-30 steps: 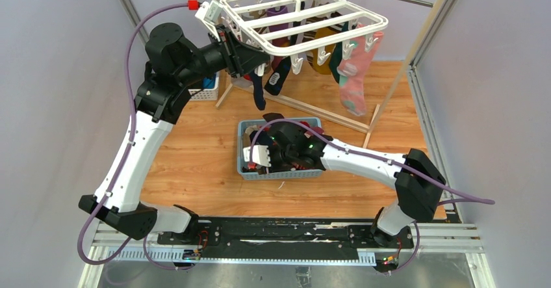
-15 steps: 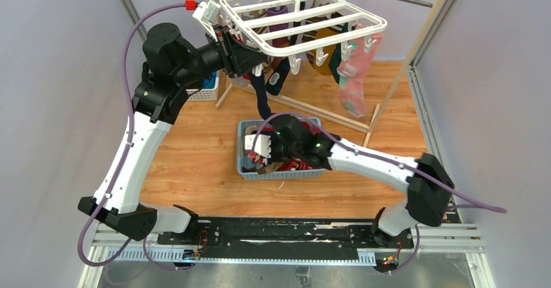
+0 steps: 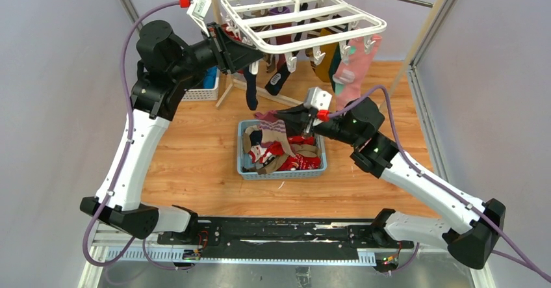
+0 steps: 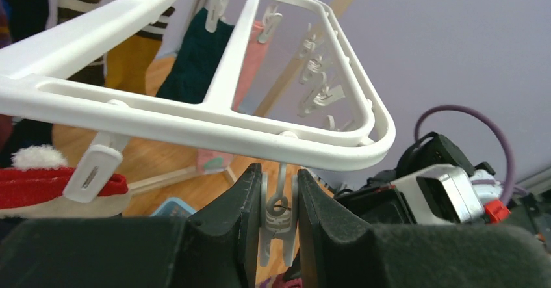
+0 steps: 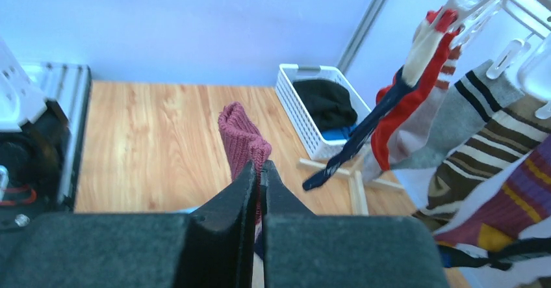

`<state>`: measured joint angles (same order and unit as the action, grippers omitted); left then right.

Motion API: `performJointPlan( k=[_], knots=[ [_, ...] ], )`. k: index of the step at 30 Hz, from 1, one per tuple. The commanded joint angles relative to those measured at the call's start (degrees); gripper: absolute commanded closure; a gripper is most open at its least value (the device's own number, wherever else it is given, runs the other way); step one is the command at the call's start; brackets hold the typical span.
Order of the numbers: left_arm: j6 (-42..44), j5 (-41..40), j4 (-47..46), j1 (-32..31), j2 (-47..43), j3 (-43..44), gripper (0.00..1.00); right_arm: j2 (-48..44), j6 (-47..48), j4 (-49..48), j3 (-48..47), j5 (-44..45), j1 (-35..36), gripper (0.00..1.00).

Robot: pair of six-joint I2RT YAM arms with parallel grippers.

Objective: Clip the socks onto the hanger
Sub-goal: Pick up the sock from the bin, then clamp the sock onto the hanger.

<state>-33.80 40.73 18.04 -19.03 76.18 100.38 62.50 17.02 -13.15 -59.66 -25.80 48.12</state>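
Observation:
The white hanger (image 3: 305, 15) hangs from the rail at the back, with several socks (image 3: 351, 73) clipped under it. My left gripper (image 3: 256, 57) is shut on one white clip (image 4: 279, 216) at the hanger's near corner (image 4: 364, 151), squeezing its two arms. My right gripper (image 3: 281, 116) is shut on a maroon knit sock (image 5: 243, 138) and holds it above the blue basket (image 3: 282, 171), below the hanger. In the top view the sock (image 3: 273, 117) hangs from the fingers. More socks (image 3: 279, 150) lie piled in the basket.
A wooden rack (image 3: 416, 34) with a metal rail carries the hanger. A white lattice basket (image 3: 203, 90) with dark cloths stands at the back left; it also shows in the right wrist view (image 5: 318, 109). Grey walls close in both sides.
My right gripper has lifted out of the blue basket with the maroon sock and moved up towards the hanger. My left gripper shifted slightly at the hanger's corner.

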Motion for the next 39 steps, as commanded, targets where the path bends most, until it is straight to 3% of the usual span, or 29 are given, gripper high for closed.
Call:
performJointPlan(
  k=[1, 7, 18, 39],
  knots=[
    [-5.29, 7.58, -4.69, 0.22, -0.97, -1.86, 1.00, -0.55, -15.28, -16.84, 2.64, -9.04, -3.67, 1.00],
    [-9.53, 10.19, -9.66, 0.22, -0.34, -3.41, 1.00, 4.10, -28.87, -33.18, 1.96, -11.53, -6.17, 1.00],
    [-10.93, 11.72, -11.97, 0.22, -0.33, -3.96, 1.00, 15.12, -47.97, -62.09, 2.62, -6.74, -9.83, 1.00],
    [-10.93, 12.53, -12.43, 0.22, -0.78, -4.65, 1.00, 19.29, -52.93, -62.70, -3.94, -10.58, -10.06, 1.00]
  ],
)
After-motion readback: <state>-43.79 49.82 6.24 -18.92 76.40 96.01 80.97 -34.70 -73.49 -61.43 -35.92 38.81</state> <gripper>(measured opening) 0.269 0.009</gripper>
